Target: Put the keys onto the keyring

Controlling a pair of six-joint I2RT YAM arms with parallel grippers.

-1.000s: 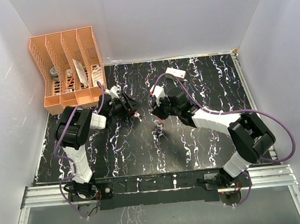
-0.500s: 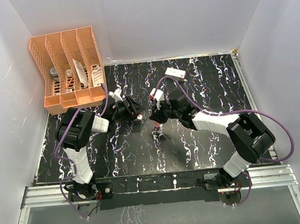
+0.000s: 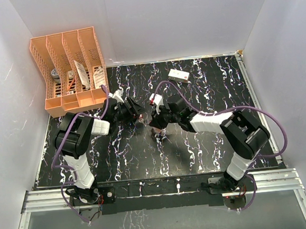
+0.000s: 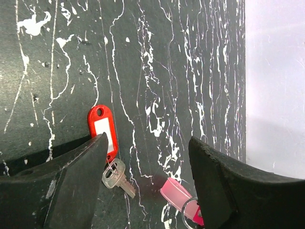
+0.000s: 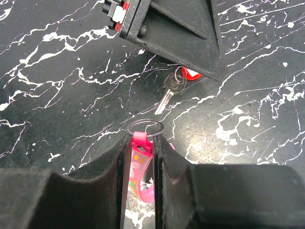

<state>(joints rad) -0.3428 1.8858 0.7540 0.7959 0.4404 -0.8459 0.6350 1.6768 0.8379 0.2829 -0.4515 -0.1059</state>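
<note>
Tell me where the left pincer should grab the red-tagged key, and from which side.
Probably the red tag, from straight above, closing across its narrow width: it lies flat and is bigger than the silver key, and that leaves the key hanging free for threading.

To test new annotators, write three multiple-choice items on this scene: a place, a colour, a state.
1. Where is the silver key?
A. lying on the table
B. in the right fingers
C. threaded on the keyring
2. What colour is the keyring's tag?
A. blue
B. pink
C. green
3. How do the left fingers stand?
A. shut on the key
B. shut on the tag
C. open, holding nothing
Answers: 1 A, it rests flat on the dark surface; 2 B, pink shows between the right fingers; 3 C, a wide gap separates them.
</note>
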